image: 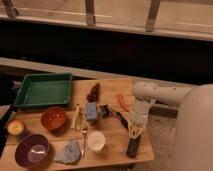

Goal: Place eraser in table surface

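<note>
The eraser (132, 147) is a small flat black block on the light wooden table surface (112, 150), near its front right corner. My gripper (134, 133) hangs from the white arm (145, 95) at the eraser's far end. I cannot tell whether it touches the eraser. A thinner black stick-like object (120, 119) lies on the table just left of the gripper.
A green tray (42, 90) sits at the back left. An orange bowl (54, 118), purple bowl (32, 150), apple (16, 128), white cup (95, 140), grey cloth (69, 152), blue item (91, 111), dark red item (93, 92) and orange item (122, 101) crowd the table.
</note>
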